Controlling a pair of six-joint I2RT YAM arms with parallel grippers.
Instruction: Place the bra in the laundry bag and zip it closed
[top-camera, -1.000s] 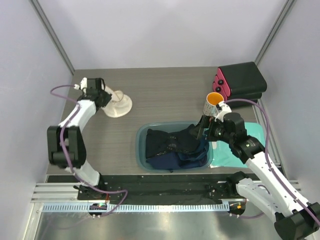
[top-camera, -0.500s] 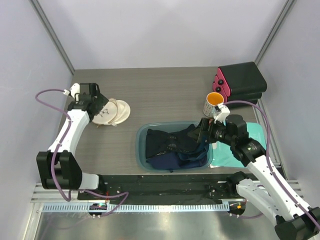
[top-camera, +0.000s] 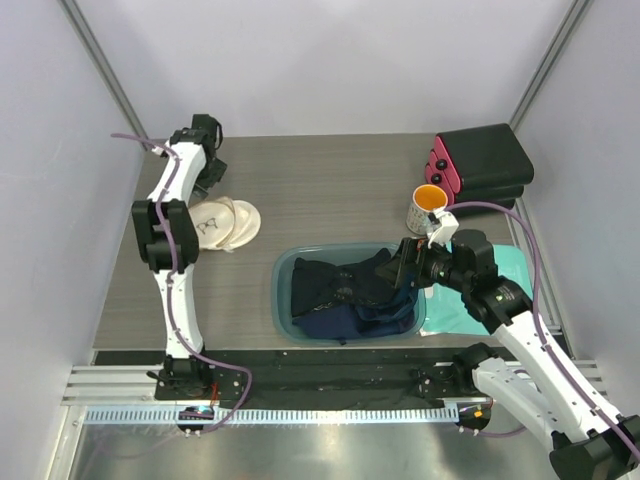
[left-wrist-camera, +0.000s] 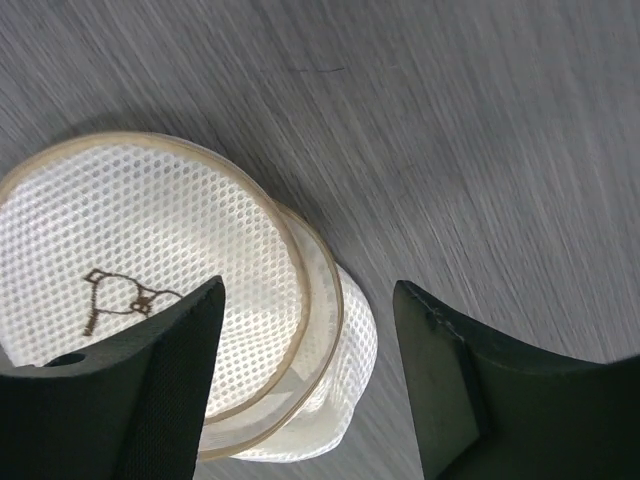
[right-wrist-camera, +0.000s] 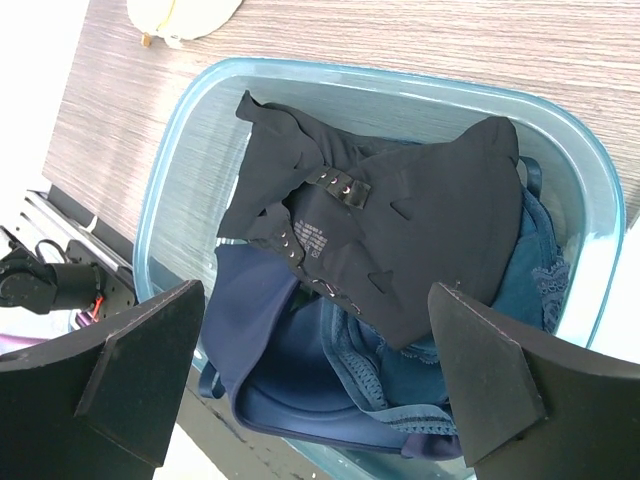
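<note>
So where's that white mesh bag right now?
Seen from above, the laundry bag lies on the left side of the table, towards the back, up and left of the blue tub of clothes.

Black bra (top-camera: 345, 278) inside blue tub (top-camera: 277, 292)

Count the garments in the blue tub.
3 can be told apart in the tub, going by the right wrist view: the black bra on top, a navy piece at lower left, and a blue lace piece along the right. More may be buried underneath.
</note>
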